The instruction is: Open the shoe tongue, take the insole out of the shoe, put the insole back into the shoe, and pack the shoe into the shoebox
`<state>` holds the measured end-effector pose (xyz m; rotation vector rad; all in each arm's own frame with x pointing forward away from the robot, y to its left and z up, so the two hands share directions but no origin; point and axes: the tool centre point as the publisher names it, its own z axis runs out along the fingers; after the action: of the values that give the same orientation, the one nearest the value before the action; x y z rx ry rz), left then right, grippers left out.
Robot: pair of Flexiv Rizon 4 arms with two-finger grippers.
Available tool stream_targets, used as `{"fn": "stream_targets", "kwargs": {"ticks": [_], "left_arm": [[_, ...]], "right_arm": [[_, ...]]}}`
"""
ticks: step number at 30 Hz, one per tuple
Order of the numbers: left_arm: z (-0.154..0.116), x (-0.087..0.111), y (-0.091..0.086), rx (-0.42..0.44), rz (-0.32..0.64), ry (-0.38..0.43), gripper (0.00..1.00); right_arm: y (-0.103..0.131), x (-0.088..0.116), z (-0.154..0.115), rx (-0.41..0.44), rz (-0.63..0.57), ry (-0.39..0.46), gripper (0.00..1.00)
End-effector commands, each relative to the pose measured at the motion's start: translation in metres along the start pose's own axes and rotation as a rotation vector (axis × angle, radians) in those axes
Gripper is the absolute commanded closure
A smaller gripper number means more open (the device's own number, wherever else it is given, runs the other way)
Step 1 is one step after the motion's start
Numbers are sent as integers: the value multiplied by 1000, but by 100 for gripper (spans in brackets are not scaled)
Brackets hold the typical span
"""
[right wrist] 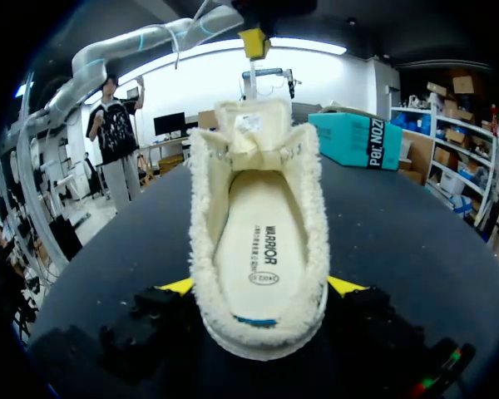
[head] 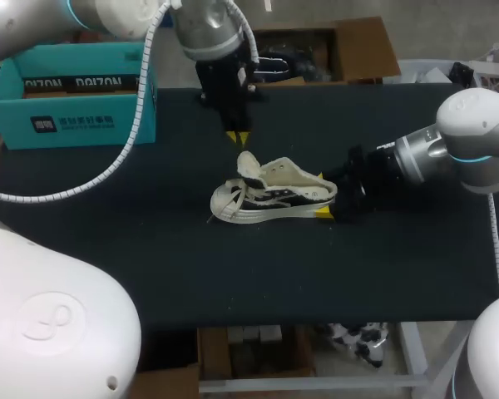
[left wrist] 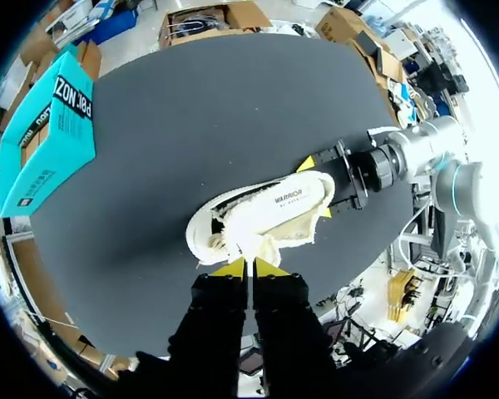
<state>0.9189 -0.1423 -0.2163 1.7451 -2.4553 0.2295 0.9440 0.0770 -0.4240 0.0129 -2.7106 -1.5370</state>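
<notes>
The shoe (head: 270, 198) sits near the middle of the black surface (head: 150, 258), its toe toward the left arm's side and its heel toward the right arm. It is a pale low shoe with a fleecy cream lining, and its loose laces (head: 227, 205) are bunched at the toe end. The right gripper (head: 322, 194) comes in slanting down toward the surface at the heel. Its fingers are spread wide with a yellow tip pressed against each side of the heel, so it has hold of the shoe. In the right wrist view the insole (right wrist: 262, 237) lies flat inside the shoe, and the tongue (right wrist: 248, 125) stands up at the far end of the opening. The left gripper (head: 239, 138) hangs pointing straight down just above the tongue. Its two yellow tips are drawn together with only a thin slit between them and nothing held. The right wrist view shows a gap between these tips and the top of the tongue. The teal shoebox (head: 66, 96) stands at the far left corner of the surface, well apart from the shoe.
</notes>
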Motion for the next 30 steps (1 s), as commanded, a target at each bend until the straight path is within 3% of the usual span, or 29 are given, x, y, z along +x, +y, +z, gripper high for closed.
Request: {"fn": "stream_targets", "kwargs": {"ticks": [1, 4, 5, 6, 7, 20, 22, 30], "left_arm": [[2, 7, -12, -273, 887, 48, 100], [6, 1, -17, -391, 1400, 107, 100], [9, 3, -22, -400, 1451, 96, 100], [11, 9, -28, -426, 1444, 66, 100], [14, 18, -34, -450, 1368, 5, 100], [14, 18, -34, -450, 1368, 5, 100], [20, 12, -35, -409, 1457, 68, 100], [55, 22, -31, -341, 1539, 119, 100]], "right_arm": [[-4, -2, 1, -3, 0, 1, 100], [-4, -2, 1, -3, 0, 1, 100], [-4, -2, 1, -3, 0, 1, 100], [-4, -2, 1, -3, 0, 1, 100], [-4, -2, 1, -3, 0, 1, 100], [-4, -2, 1, -3, 0, 1, 100], [-4, -2, 1, -3, 0, 1, 100], [-4, -2, 1, -3, 0, 1, 100]]}}
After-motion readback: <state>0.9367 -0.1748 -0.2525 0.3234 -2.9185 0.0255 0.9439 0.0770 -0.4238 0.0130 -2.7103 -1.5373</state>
